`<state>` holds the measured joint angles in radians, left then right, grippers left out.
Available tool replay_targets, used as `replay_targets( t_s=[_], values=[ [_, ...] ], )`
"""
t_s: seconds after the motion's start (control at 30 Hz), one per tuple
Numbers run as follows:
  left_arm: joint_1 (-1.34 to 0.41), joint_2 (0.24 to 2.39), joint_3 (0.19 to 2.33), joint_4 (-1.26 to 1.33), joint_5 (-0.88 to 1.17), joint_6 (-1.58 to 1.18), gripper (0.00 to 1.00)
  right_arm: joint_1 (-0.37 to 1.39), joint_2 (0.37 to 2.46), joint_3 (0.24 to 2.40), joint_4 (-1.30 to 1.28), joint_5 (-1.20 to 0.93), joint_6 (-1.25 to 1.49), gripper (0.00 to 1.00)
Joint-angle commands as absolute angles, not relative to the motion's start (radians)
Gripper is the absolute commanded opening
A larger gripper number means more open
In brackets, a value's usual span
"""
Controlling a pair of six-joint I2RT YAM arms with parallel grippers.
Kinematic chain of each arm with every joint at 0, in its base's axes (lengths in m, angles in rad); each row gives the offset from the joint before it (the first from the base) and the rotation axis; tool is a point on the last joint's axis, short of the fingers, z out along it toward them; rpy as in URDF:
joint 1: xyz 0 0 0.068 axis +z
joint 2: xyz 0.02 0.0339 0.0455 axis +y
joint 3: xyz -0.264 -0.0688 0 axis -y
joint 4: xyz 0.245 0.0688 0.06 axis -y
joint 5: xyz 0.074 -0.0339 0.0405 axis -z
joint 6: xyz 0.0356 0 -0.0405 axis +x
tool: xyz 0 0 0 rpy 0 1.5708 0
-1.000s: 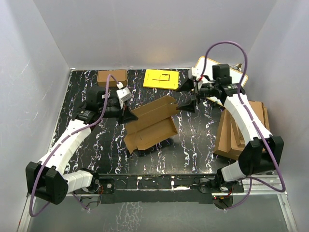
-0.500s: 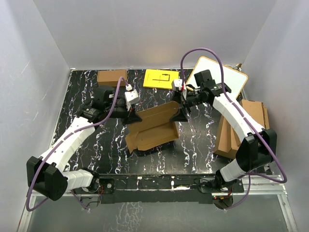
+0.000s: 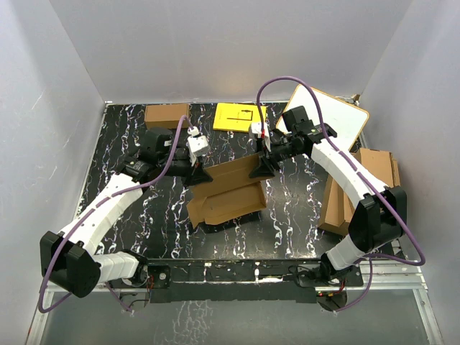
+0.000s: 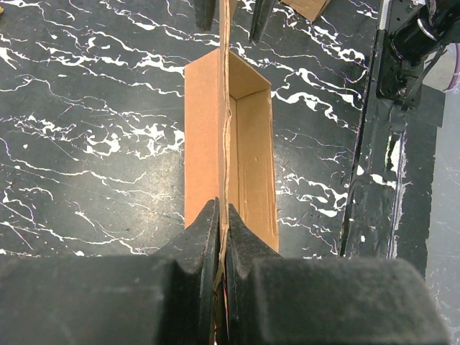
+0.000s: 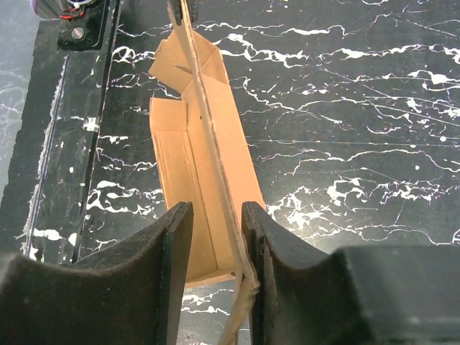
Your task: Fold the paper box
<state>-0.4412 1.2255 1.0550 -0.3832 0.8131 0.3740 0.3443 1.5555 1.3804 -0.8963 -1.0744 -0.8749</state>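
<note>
Mid-table (image 3: pixel 302 208), open side up: paper box (image 3: pixel 228 203). Pinched tight on the left end of its raised back flap (image 3: pixel 230 174): left gripper (image 4: pixel 223 215). Straddling the right end, jaws part-open (cardboard close against one finger): right gripper (image 5: pixel 214 215). Farther back: yellow sheet (image 3: pixel 239 117).

Top cam looked down from above & behind the near edge of the table (image 3: pixel 302 208), showing all of it. L & R wrist cams sat close in, facing each other; all 3 shared the paper box (image 3: pixel 230 190).

One paper box (image 3: pixel 228 192), one smaller carton (image 3: pixel 167 115), one yellow sheet (image 3: pixel 236 118), one whiteboard (image 3: pixel 339 121), one stack of flat cardboard boxes.
</note>
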Motion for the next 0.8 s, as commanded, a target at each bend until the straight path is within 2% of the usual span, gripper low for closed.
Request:
replay_targets(
  t_s=[0.0, 0.3, 0.53, 0.57, 0.67, 0.77],
  values=[
    [-0.447, 1.232, 1.102, -0.401, 0.830, 0.396, 0.00, 0.354, 1.546, 1.426, -0.902, -1.078, -0.897, 0.34],
    [-0.448, 1.235, 1.108, -0.413, 0.822, 0.407, 0.00, 0.357, 1.549, 1.444, -0.939, -1.081, -0.932, 0.08],
    [-0.448, 1.222, 1.097, -0.392, 0.778, 0.381, 0.00, 0.357, 1.547, 1.450, -0.976, -1.088, -0.951, 0.08],
    [-0.448, 1.214, 1.088, -0.377, 0.756, 0.359, 0.03, 0.356, 1.543, 1.445, -0.974, -1.093, -0.952, 0.08],
    [-0.448, 1.165, 1.033, -0.290, 0.700, 0.245, 0.27, 0.346, 1.515, 1.414, -0.959, -1.107, -0.957, 0.08],
    [-0.446, 1.052, 0.929, -0.166, 0.646, 0.112, 0.43, 0.318, 1.475, 1.356, -0.923, -1.125, -0.959, 0.08]
  ],
)
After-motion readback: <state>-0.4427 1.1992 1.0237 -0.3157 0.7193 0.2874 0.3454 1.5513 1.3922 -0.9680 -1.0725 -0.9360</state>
